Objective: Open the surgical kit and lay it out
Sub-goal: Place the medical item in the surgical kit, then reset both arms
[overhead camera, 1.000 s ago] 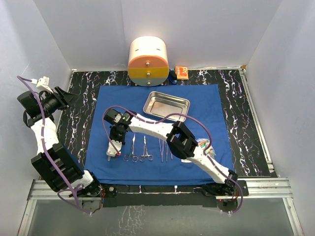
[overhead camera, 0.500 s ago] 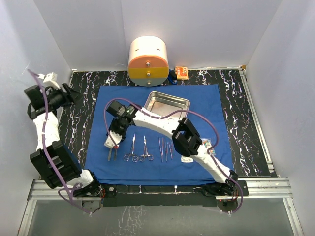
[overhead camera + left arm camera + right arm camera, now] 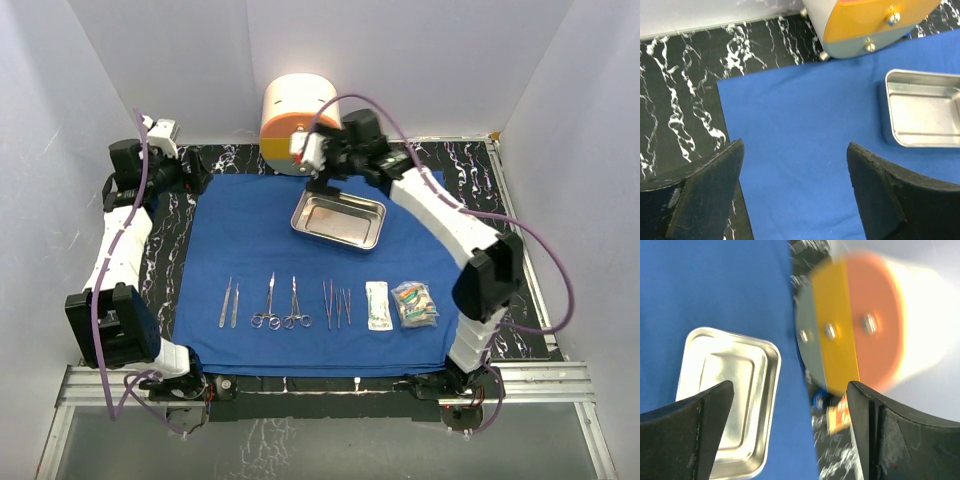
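Near edge of blue cloth: scalpels, scissors, forceps, tweezers and two clear packets are lying in a row | toward the cloth's far edge: steel tray is resting open side up | far-left corner: left gripper is hovering, jaws spread wide | over the tray's far edge: right gripper is hovering, jaws spread wide
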{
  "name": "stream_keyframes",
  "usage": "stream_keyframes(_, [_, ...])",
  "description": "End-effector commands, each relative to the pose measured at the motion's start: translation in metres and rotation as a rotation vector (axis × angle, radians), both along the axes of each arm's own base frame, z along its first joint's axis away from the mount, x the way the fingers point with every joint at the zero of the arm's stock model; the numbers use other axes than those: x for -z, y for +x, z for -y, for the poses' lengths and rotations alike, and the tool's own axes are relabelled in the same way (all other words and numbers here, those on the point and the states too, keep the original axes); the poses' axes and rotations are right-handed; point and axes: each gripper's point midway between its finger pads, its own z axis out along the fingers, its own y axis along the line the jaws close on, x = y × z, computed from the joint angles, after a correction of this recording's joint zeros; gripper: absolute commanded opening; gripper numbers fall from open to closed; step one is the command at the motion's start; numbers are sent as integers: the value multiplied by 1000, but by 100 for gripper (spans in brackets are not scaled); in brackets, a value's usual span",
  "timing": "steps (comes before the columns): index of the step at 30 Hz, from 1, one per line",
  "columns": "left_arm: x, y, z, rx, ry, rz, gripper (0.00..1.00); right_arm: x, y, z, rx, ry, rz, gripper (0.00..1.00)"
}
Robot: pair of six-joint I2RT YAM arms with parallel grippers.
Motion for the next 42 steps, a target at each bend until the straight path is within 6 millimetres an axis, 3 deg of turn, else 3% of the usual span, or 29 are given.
stream_keyframes(1, [-39, 28, -19, -128, 71, 113, 91, -60, 34, 81, 451, 340, -30, 98])
stream_keyframes(2, [-45, 33, -24, -167, 65, 121, 98, -68, 40, 105, 537, 396, -28, 98])
stream_keyframes(5, [-61, 43, -31, -204, 72, 157, 99, -84, 44, 170, 752, 520, -28, 98])
stream_keyframes(8, [-76, 47, -29, -199, 53, 196, 99, -90, 41, 219, 934, 605, -27, 98])
stream_keyframes(13, [-87, 41, -35, -217, 34, 204, 99, -108, 23, 272, 1114, 735, -26, 98])
stream_keyframes(17, [-71, 35, -44, -263, -42, 191, 99, -119, 13, 308, 1145, 874, -82, 98])
stream_keyframes(22, [-75, 23, -17, -98, -22, 187, 99, -118, 8, 317, 1145, 827, -70, 98])
stream_keyframes(28, [-95, 18, -19, -188, 116, 234, 99, -112, 8, 323, 1160, 811, -73, 98])
stream_keyframes(37, [-97, 5, -21, -210, 129, 233, 99, -115, 1, 321, 1129, 805, -85, 98])
stream_keyframes(38, [-96, 5, -22, -212, 130, 229, 99, -114, 2, 331, 1152, 807, -80, 98])
stream_keyframes(42, [-95, 4, -19, -197, 121, 223, 99, -110, 2, 330, 1142, 800, -95, 98])
